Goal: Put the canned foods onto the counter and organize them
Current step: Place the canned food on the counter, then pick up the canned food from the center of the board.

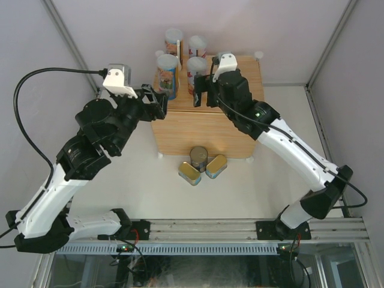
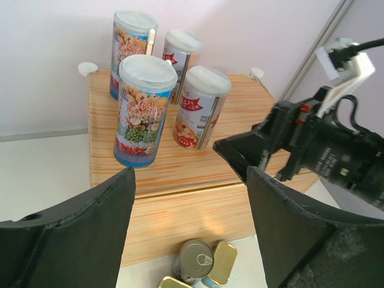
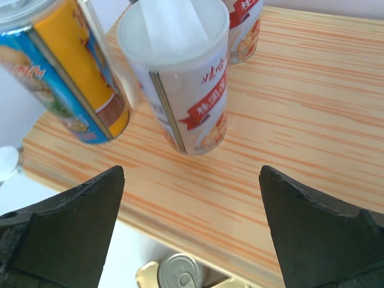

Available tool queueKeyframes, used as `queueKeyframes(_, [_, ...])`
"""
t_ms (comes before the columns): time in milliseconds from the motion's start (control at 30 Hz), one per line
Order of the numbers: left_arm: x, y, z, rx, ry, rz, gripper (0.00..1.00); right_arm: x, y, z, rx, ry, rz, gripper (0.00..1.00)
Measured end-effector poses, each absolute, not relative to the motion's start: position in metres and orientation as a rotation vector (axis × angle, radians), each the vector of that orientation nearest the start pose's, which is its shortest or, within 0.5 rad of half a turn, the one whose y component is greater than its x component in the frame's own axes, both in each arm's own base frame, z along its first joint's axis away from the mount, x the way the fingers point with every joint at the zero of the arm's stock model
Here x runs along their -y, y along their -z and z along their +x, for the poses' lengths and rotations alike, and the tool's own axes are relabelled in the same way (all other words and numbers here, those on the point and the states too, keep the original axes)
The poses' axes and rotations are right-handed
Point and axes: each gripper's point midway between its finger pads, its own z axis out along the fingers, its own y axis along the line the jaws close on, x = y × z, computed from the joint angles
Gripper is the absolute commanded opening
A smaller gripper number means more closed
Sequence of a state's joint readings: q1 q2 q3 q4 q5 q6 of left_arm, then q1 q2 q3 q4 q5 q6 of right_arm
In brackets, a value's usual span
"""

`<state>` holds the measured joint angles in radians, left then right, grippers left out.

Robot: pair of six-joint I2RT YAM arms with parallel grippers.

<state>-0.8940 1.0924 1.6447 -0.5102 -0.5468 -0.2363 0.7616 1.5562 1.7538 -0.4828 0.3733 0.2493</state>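
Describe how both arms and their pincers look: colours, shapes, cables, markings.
The left arm and right arm have white links joined by black cylindrical joints. Each wrist carries a white bracket. A black cable loops from the left wrist; a small green light glows on the right arm. The left pincer and right pincer are black, with broad wedge-shaped fingers.

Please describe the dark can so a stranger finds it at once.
Find the wood-grain counter; three cans sit on the white table before its near side. The dark can is the round one with a metal pull-tab top; its neighbours are flat gold tins.
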Motion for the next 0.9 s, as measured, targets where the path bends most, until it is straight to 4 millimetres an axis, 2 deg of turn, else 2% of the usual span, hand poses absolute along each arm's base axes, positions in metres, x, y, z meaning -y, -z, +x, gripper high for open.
queueKeyframes(133, [0.186, -0.489, 0.255, -1.569, 0.479, 0.069, 0.79, -0.274, -0.382, 0.351, -1.826, -0.372, -0.226, 0.93])
queueKeyframes(333, [0.187, -0.474, 0.256, -1.604, 0.468, 0.075, 0.79, -0.266, -0.388, 0.302, -1.795, -0.406, -0.267, 0.92])
queueKeyframes(433, [0.186, -0.469, 0.255, -1.614, 0.468, 0.073, 0.79, -0.261, -0.386, 0.277, -1.787, -0.422, -0.293, 0.91])
queueKeyframes(533, [0.184, -0.466, 0.253, -1.618, 0.471, 0.069, 0.79, -0.252, -0.375, 0.253, -1.797, -0.431, -0.321, 0.91])
queueKeyframes(633, [0.182, -0.464, 0.251, -1.62, 0.472, 0.067, 0.79, -0.245, -0.358, 0.233, -1.82, -0.441, -0.348, 0.91])
queueKeyframes(733, [0.181, -0.46, 0.25, -1.625, 0.474, 0.064, 0.79, -0.244, -0.333, 0.215, -1.861, -0.441, -0.384, 0.91])
queueKeyframes(900, [0.177, -0.447, 0.251, -1.646, 0.467, 0.051, 0.79, -0.244, -0.274, 0.201, -1.96, -0.378, -0.457, 0.92])
